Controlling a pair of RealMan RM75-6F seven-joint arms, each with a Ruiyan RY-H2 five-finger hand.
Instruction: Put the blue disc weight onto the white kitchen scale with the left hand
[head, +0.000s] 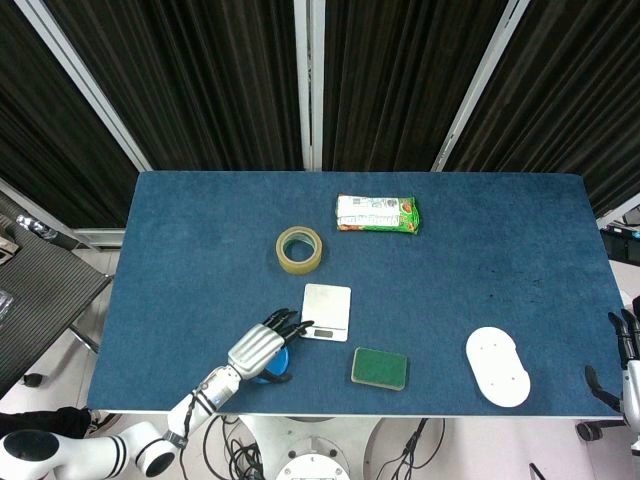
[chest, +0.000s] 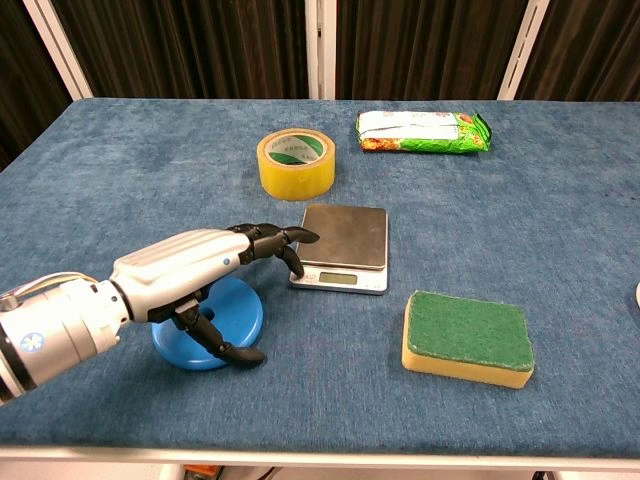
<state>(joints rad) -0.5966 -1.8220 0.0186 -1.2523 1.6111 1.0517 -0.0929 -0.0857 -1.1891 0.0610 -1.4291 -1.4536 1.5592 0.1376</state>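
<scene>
The blue disc weight (chest: 237, 307) lies flat on the blue cloth near the front edge, just left of the white kitchen scale (chest: 345, 236). My left hand (chest: 200, 262) hovers over the disc with its fingers stretched toward the scale's near left corner and its thumb hanging down in front of the disc. It holds nothing. In the head view the left hand (head: 257, 346) covers most of the disc (head: 279, 357), with the scale (head: 326, 305) just beyond it. My right hand (head: 625, 350) shows at the far right edge, off the table, fingers apart.
A roll of yellow tape (chest: 295, 163) stands behind the scale. A green snack packet (chest: 423, 130) lies further back. A green and yellow sponge (chest: 467, 338) sits right of the scale. A white oval object (head: 497, 365) lies at the front right.
</scene>
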